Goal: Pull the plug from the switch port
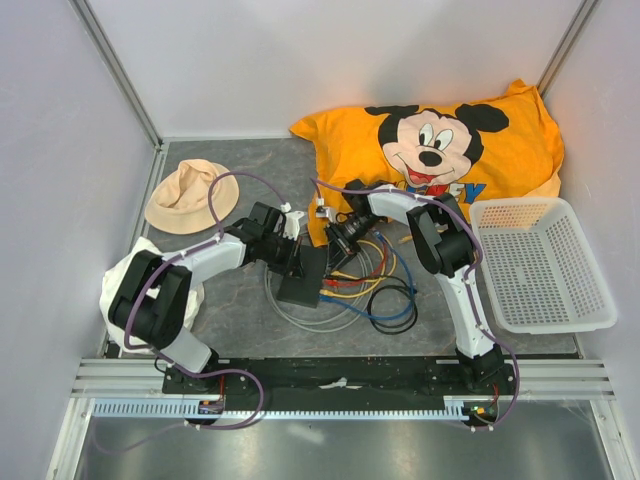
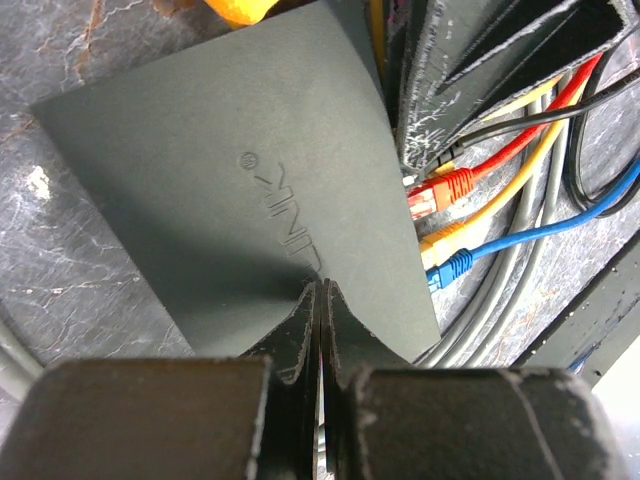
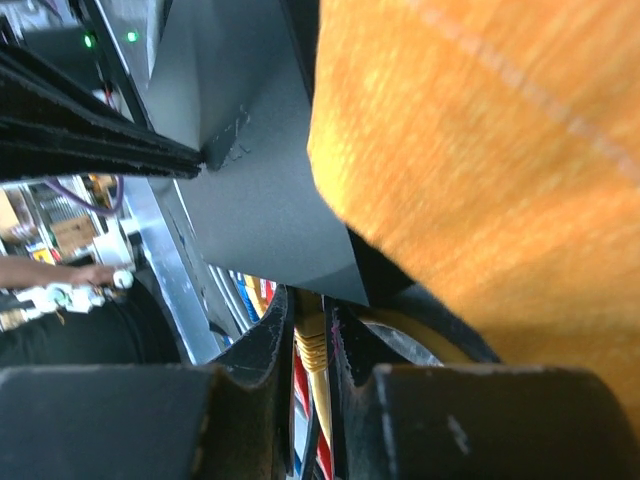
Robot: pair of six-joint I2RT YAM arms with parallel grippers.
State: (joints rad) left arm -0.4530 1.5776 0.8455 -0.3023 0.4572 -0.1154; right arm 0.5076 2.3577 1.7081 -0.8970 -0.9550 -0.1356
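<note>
Tabletop (image 1: 255,160) of grey marbled mat sits inside white walls (image 1: 300,60). At the back lies an orange Mickey Mouse pillow (image 1: 440,140), at the right a white mesh basket (image 1: 520,203), at the left a beige hat (image 1: 187,195). The switch (image 1: 302,278) lies flat in the middle, between both arms. The left gripper (image 2: 318,292), jaws pressed together with nothing between them, meets the switch's top face close to one edge. The right gripper (image 3: 310,305) pinches a yellow cable (image 3: 312,350) just beside the switch's socket side, where a red plug (image 2: 440,190) and a blue plug (image 2: 452,267) sit.
</note>
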